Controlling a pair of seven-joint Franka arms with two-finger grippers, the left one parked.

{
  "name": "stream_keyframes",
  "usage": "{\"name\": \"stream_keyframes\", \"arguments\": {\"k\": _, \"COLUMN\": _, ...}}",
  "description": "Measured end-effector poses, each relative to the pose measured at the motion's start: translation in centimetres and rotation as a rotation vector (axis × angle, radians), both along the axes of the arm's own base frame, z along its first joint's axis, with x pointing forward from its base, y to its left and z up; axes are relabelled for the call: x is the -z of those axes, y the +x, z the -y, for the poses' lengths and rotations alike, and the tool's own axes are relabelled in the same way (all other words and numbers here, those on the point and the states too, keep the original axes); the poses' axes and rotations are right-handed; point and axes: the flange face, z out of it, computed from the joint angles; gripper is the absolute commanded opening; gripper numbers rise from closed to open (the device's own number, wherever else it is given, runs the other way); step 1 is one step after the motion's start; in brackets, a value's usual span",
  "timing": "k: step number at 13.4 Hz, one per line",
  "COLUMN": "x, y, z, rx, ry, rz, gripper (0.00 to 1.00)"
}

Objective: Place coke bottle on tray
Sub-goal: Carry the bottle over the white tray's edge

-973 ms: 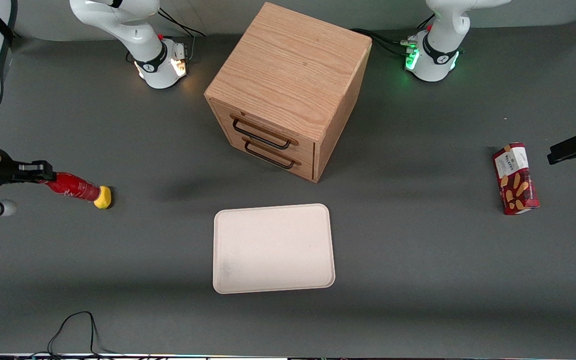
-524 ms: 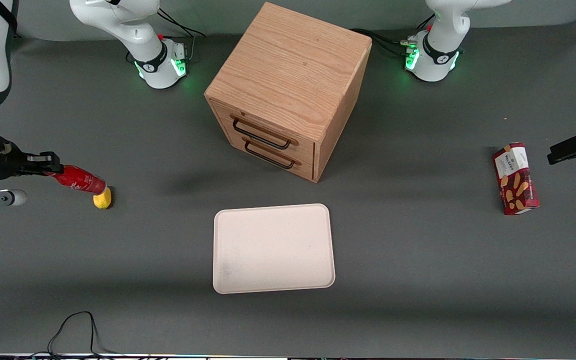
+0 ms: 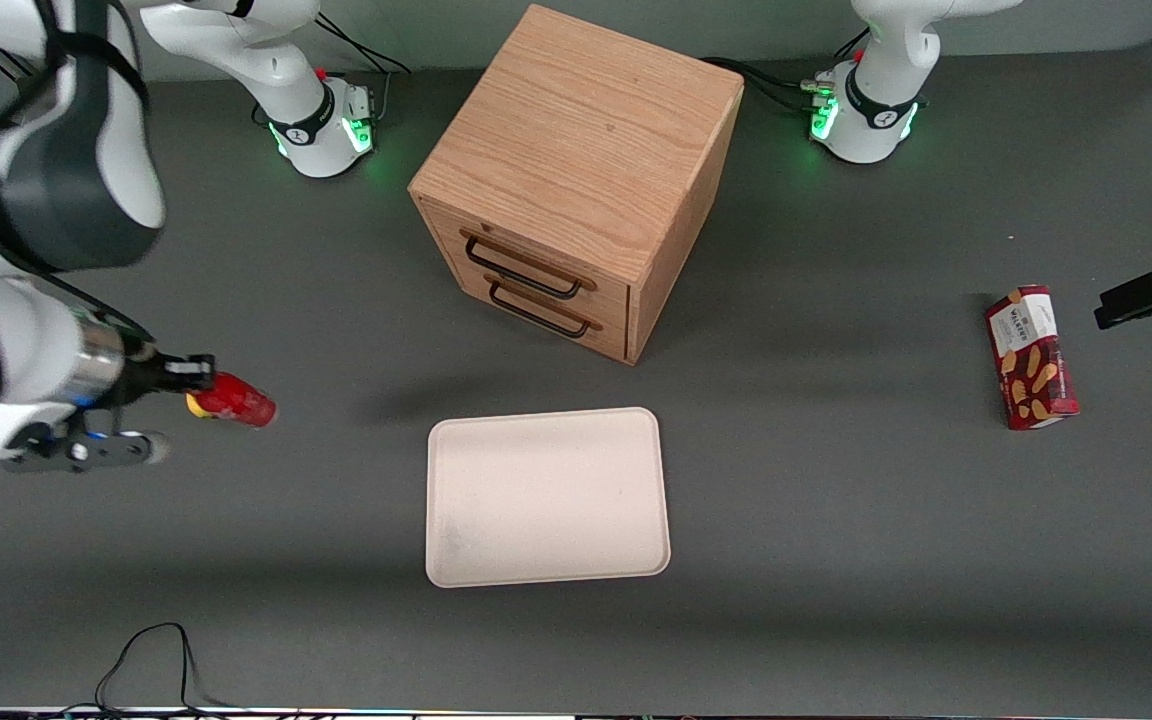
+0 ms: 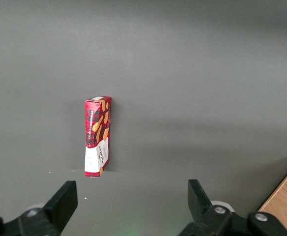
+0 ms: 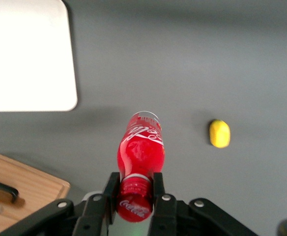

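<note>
My right gripper (image 3: 198,375) is shut on the neck of the coke bottle (image 3: 237,400), a small glossy red bottle with a red cap, and holds it lifted above the table toward the working arm's end. In the right wrist view the fingers (image 5: 158,184) clamp the bottle (image 5: 141,147) just below its cap, with its base pointing away from the camera. The tray (image 3: 546,495), cream-white with rounded corners, lies flat on the table in front of the cabinet, apart from the bottle. One corner of the tray (image 5: 30,59) shows in the right wrist view.
A small yellow lemon-like fruit (image 5: 219,133) lies on the table under the gripper, partly hidden in the front view (image 3: 195,405). A wooden two-drawer cabinet (image 3: 576,180) stands at mid-table. A red biscuit box (image 3: 1030,356) lies toward the parked arm's end.
The gripper has carried the coke bottle toward the tray, past the yellow fruit, which stayed where it was.
</note>
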Motion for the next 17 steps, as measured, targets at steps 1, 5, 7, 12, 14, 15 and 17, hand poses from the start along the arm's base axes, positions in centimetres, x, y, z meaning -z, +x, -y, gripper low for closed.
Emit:
{"name": "stream_keyframes", "arguments": {"k": 1, "x": 1.1, "y": 0.6, "z": -2.0, "rx": 0.011, "ry": 0.002, "rz": 0.007, "gripper": 0.00}}
{"name": "stream_keyframes", "arguments": {"k": 5, "x": 5.0, "y": 2.3, "z": -8.4, "rx": 0.073, "ry": 0.045, "rz": 0.059, "gripper": 0.00}}
{"name": "stream_keyframes", "arguments": {"k": 7, "x": 6.1, "y": 2.5, "z": -10.6, "rx": 0.081, "ry": 0.072, "rz": 0.072, "gripper": 0.00}}
{"name": "stream_keyframes", "arguments": {"k": 12, "x": 9.9, "y": 3.5, "z": -14.2, "rx": 0.053, "ry": 0.097, "rz": 0.090, "gripper": 0.00}}
{"name": "stream_keyframes", "arguments": {"k": 14, "x": 12.7, "y": 4.9, "z": -14.8, "rx": 0.086, "ry": 0.110, "rz": 0.135, "gripper": 0.00}}
{"name": "stream_keyframes", "arguments": {"k": 15, "x": 13.9, "y": 5.5, "z": -15.0, "rx": 0.107, "ry": 0.116, "rz": 0.154, "gripper": 0.00}}
{"name": "stream_keyframes", "arguments": {"k": 17, "x": 15.8, "y": 6.3, "z": -15.2, "rx": 0.124, "ry": 0.126, "rz": 0.181, "gripper": 0.00}}
